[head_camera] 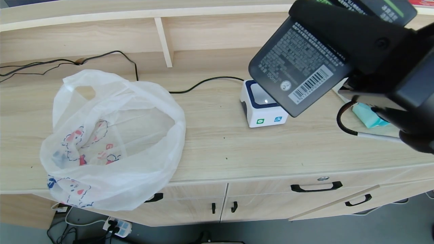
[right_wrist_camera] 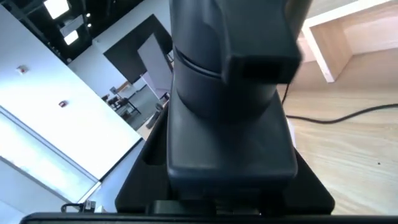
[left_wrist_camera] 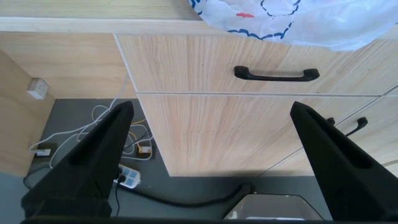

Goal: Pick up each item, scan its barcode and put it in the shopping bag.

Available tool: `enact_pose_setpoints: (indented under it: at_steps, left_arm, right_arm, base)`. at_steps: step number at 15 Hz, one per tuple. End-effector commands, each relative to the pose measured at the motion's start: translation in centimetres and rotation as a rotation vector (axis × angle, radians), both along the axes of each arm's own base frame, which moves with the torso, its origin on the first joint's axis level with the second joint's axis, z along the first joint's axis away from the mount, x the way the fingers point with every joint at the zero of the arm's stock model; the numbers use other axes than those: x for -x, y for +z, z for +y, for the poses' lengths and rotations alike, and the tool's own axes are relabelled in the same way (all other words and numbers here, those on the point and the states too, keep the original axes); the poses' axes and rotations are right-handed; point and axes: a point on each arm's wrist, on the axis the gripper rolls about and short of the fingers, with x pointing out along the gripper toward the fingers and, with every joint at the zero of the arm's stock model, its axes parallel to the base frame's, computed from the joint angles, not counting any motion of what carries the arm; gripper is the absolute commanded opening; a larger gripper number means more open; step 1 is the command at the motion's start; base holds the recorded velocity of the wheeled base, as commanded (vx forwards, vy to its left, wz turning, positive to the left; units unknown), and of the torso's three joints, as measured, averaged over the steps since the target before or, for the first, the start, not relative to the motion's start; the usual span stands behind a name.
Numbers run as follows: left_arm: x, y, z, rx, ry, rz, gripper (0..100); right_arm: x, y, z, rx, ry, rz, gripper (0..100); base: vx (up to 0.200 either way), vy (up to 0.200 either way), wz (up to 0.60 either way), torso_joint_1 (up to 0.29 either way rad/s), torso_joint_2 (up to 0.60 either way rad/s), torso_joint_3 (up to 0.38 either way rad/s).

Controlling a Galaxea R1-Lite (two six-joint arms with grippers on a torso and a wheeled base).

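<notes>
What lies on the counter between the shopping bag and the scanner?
Head view: between shopping bag and scanner the counter is bare, apart from a black cable at the back.

The light wood table [head_camera: 220, 142] has a raised back shelf with an upright divider [head_camera: 163, 40]. Thin black cables [head_camera: 101, 57] trail along its back left, and another cable [head_camera: 203, 83] curves across the middle. Under the top are drawers with long black handles [head_camera: 316, 187], the one at far right standing ajar, and doors with small black pulls [head_camera: 213, 207]. A white power strip [head_camera: 118, 227] lies on the floor beneath, among loose cords [left_wrist_camera: 99, 121]. A socket [left_wrist_camera: 37, 89] sits on the side panel.
</notes>
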Motion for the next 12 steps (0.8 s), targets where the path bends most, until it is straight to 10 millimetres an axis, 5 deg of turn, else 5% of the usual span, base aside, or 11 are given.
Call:
enact_pose_setpoints:
  at_steps: [1, 5, 12]
  left_arm:
    - [0.0, 0.0, 0.0, 0.002, 0.0, 0.0, 100]
    - [0.0, 0.0, 0.0, 0.003, 0.0, 0.003, 100]
    - [0.0, 0.0, 0.0, 0.002, 0.0, 0.004, 100]
  right_arm:
    - [0.7, -0.4, 0.3, 0.009, 0.034, 0.008, 0]
    - [4.4, -0.7, -0.7, -0.004, 0.15, 0.005, 0]
    - [4.6, -0.4, -0.9, -0.022, 0.14, 0.014, 0]
  base:
    - [0.0, 0.0, 0.0, 0.0, 0.0, 0.0]
    - [0.0, 0.0, 0.0, 0.0, 0.0, 0.0]
    - [0.0, 0.0, 0.0, 0.0, 0.0, 0.0]
